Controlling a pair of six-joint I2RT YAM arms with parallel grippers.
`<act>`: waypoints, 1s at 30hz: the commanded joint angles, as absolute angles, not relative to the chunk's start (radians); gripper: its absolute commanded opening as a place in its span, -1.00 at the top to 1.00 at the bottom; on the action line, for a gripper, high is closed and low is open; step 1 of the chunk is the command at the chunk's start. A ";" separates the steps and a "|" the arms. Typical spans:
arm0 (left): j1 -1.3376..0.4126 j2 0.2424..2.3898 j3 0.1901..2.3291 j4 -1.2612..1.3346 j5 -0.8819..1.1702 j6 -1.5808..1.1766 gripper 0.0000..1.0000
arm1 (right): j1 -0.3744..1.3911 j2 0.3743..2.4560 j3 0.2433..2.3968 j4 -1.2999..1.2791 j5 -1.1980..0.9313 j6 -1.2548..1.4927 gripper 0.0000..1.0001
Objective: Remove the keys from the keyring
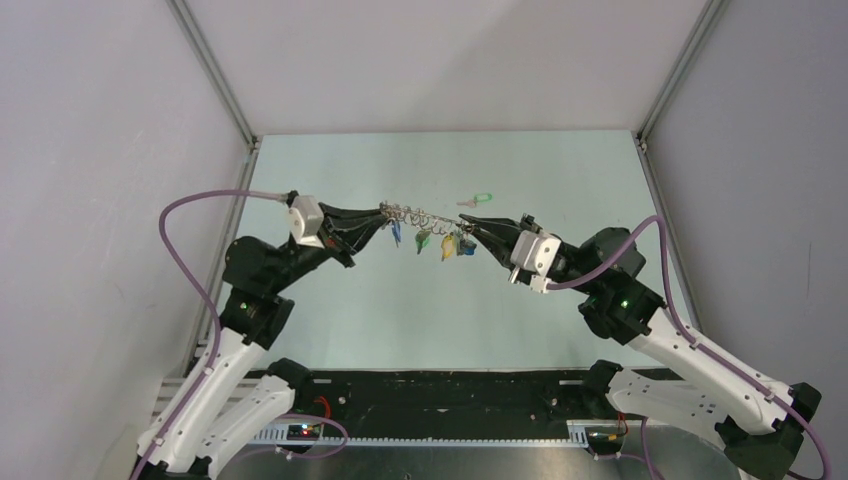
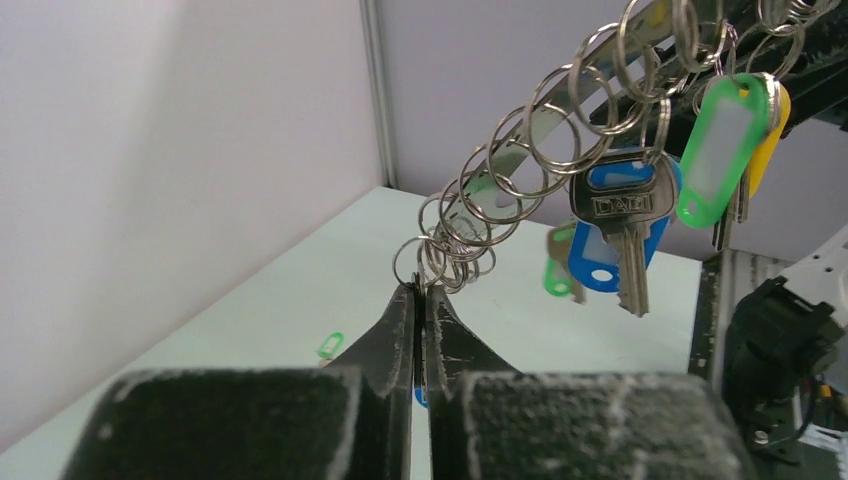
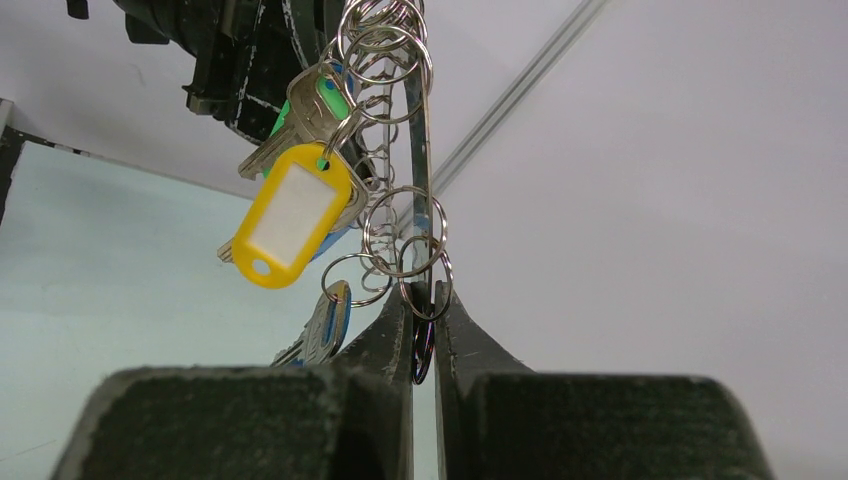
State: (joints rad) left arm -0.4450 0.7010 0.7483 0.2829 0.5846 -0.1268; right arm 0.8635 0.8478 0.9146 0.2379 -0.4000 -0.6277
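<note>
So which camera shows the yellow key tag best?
The right wrist view: the yellow tag hangs close and face-on, its white label window plain. In the left wrist view only its edge peeks from behind the green tag. From the top view it is a tiny yellow speck.

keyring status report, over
Left pincer and right pincer both shut on keyring ends, held midair. Keys hang from it. One green-tagged key lies loose on table, nothing blocking.
</note>
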 commanded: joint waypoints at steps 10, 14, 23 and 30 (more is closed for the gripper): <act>-0.449 0.748 0.911 -0.194 0.396 -0.103 1.00 | 0.820 0.840 0.790 0.366 -0.239 -0.493 0.05; -0.453 0.784 0.990 -0.320 0.351 -0.063 1.00 | 0.809 0.851 0.711 0.376 -0.214 -0.424 -0.39; -0.518 0.832 1.066 -0.396 0.218 0.102 1.00 | 0.807 0.779 0.613 0.331 -0.323 -0.370 -0.46; -0.662 0.861 1.075 -0.447 0.145 0.354 0.99 | 0.801 0.779 0.581 0.421 -0.338 -0.340 -0.22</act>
State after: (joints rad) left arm -0.5861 0.8669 1.0252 -0.4480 0.1970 0.1631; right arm 0.8070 0.7727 0.5823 0.3172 -0.3103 -0.3767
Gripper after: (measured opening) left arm 0.015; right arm 0.667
